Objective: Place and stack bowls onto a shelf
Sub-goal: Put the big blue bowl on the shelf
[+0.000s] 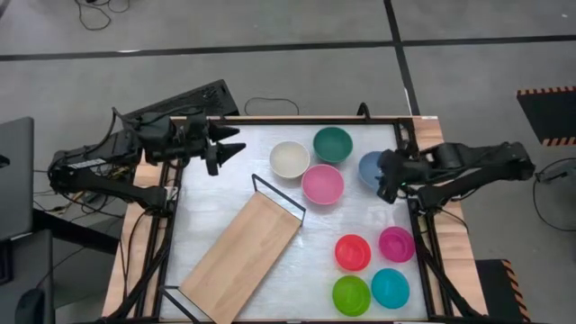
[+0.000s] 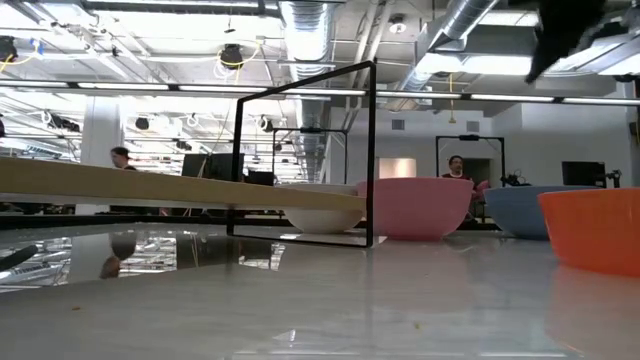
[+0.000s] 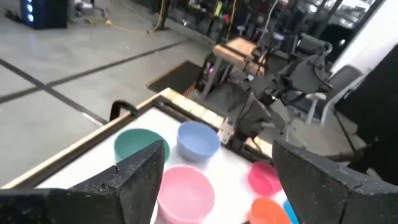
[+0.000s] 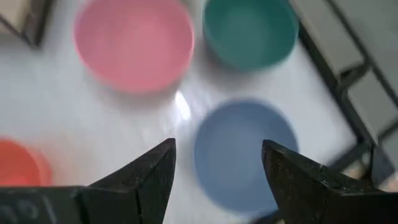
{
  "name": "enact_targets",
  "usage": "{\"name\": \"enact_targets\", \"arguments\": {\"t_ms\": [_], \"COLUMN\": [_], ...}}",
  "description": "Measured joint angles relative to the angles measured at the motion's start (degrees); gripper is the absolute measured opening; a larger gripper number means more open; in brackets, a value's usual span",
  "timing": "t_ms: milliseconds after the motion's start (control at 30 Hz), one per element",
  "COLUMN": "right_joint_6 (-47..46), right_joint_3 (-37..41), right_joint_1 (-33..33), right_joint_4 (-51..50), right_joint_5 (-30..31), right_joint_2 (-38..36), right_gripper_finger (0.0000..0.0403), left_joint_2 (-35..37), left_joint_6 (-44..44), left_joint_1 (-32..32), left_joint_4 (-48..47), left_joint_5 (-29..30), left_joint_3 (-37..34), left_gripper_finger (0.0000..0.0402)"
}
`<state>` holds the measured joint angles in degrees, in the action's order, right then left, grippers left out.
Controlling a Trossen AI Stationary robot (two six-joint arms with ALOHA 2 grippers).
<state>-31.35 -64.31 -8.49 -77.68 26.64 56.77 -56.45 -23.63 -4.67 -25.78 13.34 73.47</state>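
The light-wood shelf (image 1: 243,254) with its black wire frame lies slantwise on the white table, left of centre. Cream (image 1: 289,159), dark green (image 1: 332,144), pink (image 1: 322,184) and blue (image 1: 367,166) bowls stand on their bases near the far edge. Red (image 1: 353,252), magenta (image 1: 396,244), lime (image 1: 351,295) and cyan (image 1: 390,288) bowls stand at the near right. My right gripper (image 1: 387,183) hovers open above the blue bowl (image 4: 245,155), its fingers on either side of the bowl's near rim. My left gripper (image 1: 229,148) is open in the air over the far left corner.
The shelf's wire end frame (image 2: 370,150) stands upright between the board and the pink bowl (image 2: 415,207). Bare tabletop lies between the shelf and the near-right bowls. A black object (image 1: 193,99) sits beyond the far edge. People show in the room behind.
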Motion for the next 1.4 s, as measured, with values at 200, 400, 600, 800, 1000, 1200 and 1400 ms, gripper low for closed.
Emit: {"name": "enact_targets", "arguments": {"t_ms": [200,400,600,800,1000,1200,1400], "right_joint_6": [-3.22,-4.72,-3.9,-0.36,4.21,5.71,6.55], "right_joint_3": [0.01,4.83,12.77,18.57,22.31,24.11,24.1], "right_joint_1": [-0.13,-0.09,1.27,3.88,7.76,11.88,13.99], "right_joint_4": [-3.52,-1.29,5.73,12.94,17.33,18.83,19.31], "right_joint_5": [-3.05,-4.72,-7.7,-8.69,-9.14,-10.58,-12.11], "right_joint_2": [4.39,5.41,4.5,3.86,3.98,3.96,5.06], "right_gripper_finger": [0.0265,0.0265,0.0265,0.0265,0.0265,0.0262,0.0203], "left_joint_2": [-0.93,-1.03,-1.05,-1.37,-1.33,-1.33,-1.33], "left_joint_6": [0.07,0.16,0.04,0.04,-0.28,-1.02,-1.03], "left_joint_1": [0.0,0.0,0.0,0.0,0.0,0.0,0.0], "left_joint_4": [-2.61,-3.64,-3.59,-3.9,-4.22,-4.81,-4.88], "left_joint_5": [-2.68,-1.82,-1.05,0.01,0.63,0.92,0.94], "left_joint_3": [0.0,0.0,0.0,-0.02,-0.07,-0.07,-0.07], "left_gripper_finger": [0.0281,0.0281,0.0281,0.0281,0.0281,0.0281,0.0281]}}
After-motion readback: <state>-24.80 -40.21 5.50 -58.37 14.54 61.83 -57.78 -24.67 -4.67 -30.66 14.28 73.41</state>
